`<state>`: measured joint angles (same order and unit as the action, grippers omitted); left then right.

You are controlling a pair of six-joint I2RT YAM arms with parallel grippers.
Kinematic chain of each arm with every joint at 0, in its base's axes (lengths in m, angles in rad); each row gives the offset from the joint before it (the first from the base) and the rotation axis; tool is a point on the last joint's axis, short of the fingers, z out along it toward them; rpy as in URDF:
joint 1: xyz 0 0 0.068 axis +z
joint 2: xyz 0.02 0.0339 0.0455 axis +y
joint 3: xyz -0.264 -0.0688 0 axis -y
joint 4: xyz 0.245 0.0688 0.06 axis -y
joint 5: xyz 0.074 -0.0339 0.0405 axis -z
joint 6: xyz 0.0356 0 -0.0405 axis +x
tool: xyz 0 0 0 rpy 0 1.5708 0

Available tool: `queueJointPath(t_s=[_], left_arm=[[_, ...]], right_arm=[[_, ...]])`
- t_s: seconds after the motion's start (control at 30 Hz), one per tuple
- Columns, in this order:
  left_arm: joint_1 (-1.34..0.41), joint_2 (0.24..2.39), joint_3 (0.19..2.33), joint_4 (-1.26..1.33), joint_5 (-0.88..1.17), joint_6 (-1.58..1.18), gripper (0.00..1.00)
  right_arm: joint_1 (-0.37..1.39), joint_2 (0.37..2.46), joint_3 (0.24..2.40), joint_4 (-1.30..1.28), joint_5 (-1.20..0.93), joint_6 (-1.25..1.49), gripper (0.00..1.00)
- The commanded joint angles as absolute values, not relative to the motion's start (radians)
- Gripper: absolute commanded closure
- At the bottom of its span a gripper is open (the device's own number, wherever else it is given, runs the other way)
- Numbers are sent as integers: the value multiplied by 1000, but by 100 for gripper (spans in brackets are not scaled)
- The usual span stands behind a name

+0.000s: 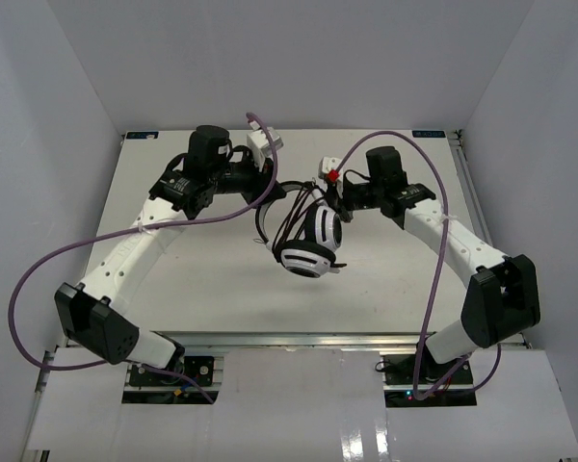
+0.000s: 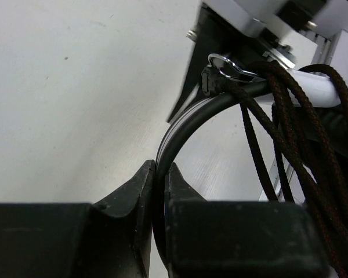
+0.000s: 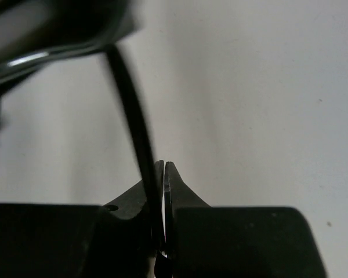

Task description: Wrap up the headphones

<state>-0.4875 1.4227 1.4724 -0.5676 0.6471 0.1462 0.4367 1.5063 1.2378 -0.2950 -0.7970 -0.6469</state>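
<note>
My left end effector point(image 2: 160, 174) is clenched on the black arched band point(image 2: 180, 127) of the headphones point(image 1: 310, 241), which sit between my arms at the middle of the desk point(image 1: 395, 279). My right end effector point(image 3: 163, 174) pinches a thin black part of them. Their cable point(image 2: 290, 116) loops over the white headband point(image 2: 319, 95).

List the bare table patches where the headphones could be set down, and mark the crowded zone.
Free: the wide near strip of table between left arm and right arm, before the headphones; also the far strip behind both tools. Crowded: the centre, where left tool and right tool pinch band and cable.
</note>
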Motion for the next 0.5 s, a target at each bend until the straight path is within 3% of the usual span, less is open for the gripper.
queueJointPath(t_s=[0.0,0.2,0.37,0.47], left_arm=[[-435,1419,1522,-568,543,53,100],[-344,1493,1416,-546,510,-5,100],[-269,1599,1345,-393,476,-144,100],[-255,1678,1301,-283,437,-233,100]], right_arm=[[403,1428,1096,-94,-948,-431,92],[356,1462,953,285,-1064,-96,92],[382,1702,913,506,-1049,150,92],[403,1849,959,505,-979,242,92]])
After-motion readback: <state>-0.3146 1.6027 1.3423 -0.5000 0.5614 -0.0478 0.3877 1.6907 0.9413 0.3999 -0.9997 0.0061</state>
